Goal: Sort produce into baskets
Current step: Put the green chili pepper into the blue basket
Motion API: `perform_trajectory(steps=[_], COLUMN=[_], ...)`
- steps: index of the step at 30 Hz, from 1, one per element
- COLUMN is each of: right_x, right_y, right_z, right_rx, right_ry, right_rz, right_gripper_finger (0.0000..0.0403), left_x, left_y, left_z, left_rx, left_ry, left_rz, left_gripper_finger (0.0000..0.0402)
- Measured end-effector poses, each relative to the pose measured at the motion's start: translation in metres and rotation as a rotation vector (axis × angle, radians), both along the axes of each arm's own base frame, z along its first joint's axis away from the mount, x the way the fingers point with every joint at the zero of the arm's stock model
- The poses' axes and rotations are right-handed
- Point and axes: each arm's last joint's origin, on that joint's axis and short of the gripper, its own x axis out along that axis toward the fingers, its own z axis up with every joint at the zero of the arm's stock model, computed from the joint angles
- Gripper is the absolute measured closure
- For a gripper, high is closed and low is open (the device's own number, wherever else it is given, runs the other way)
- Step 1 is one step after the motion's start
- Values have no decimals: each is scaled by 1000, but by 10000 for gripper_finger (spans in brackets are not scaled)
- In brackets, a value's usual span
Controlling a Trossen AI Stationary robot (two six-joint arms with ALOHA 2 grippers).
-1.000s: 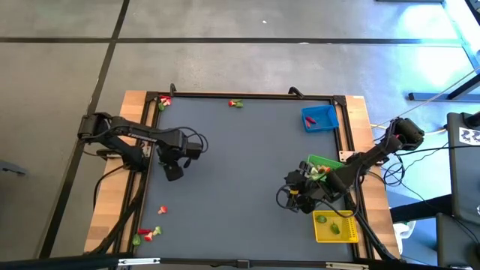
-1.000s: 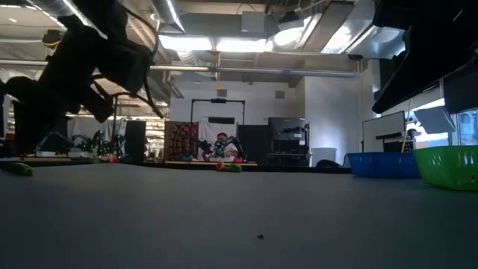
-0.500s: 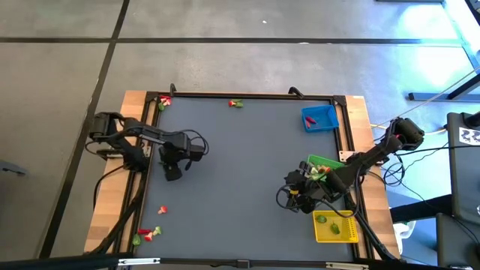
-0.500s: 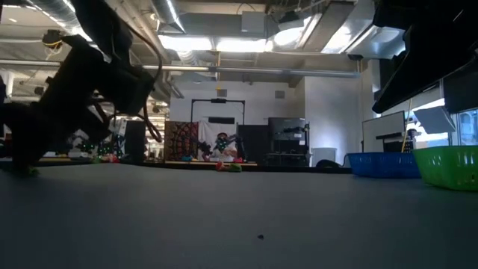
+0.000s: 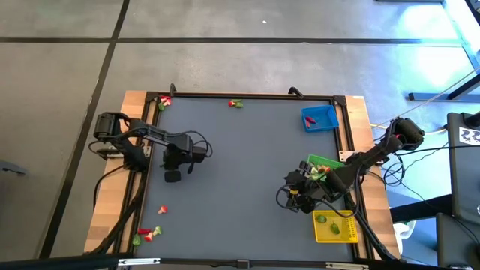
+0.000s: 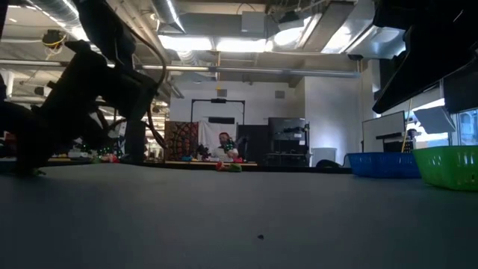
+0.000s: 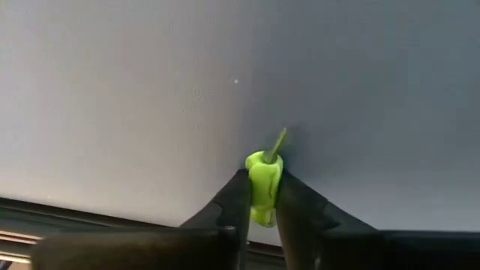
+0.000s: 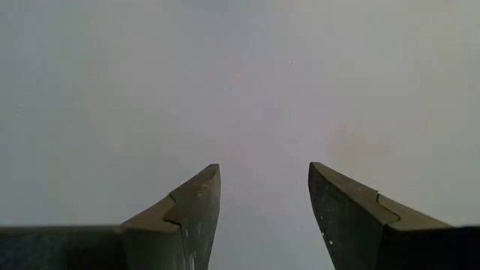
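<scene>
As I scan the dark grey mat [image 5: 247,172] from left to right, I note loose produce at the near-left corner [image 5: 147,234], one red piece [image 5: 162,210] just above it, and more at the far-left corner [image 5: 164,101]. My left gripper [image 7: 261,196] sits low on the left part of the mat, its fingers [image 7: 234,201] pressed against a small green pepper piece [image 7: 264,180] whose stem points away from the wrist. Further along the far edge lies a red-and-green pair [image 5: 236,103]. To the right stand the blue basket [image 5: 320,118], the green basket [image 5: 324,163] and the yellow basket [image 5: 335,226], each holding some pieces. My right gripper [image 8: 262,196] waits beside the green basket, fingers spread over bare mat. Beyond the table I see a workshop with ceiling lights [image 6: 216,43] and a person [image 6: 222,143] seated far off.
</scene>
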Motion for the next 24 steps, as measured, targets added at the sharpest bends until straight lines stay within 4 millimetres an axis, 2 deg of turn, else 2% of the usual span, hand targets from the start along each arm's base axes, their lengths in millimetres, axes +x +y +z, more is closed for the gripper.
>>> perform_trajectory(steps=[4,8,16,24], right_x=[0,0,1,16], right_y=[0,0,-1,-7], right_z=[0,0,1,7], right_rx=[0,0,-8,57], right_ry=[1,2,-39,-111], right_rz=[0,0,-40,-44], right_gripper_finger=[200,200,200,200], left_x=[7,20,49,76], left_y=[0,-2,-7,-14], left_z=[4,15,62,109], left_rx=[11,21,46,54], left_ry=[-33,-104,-382,-794], left_rz=[-9,-24,-16,-33], left_gripper_finger=[378,378,369,366])
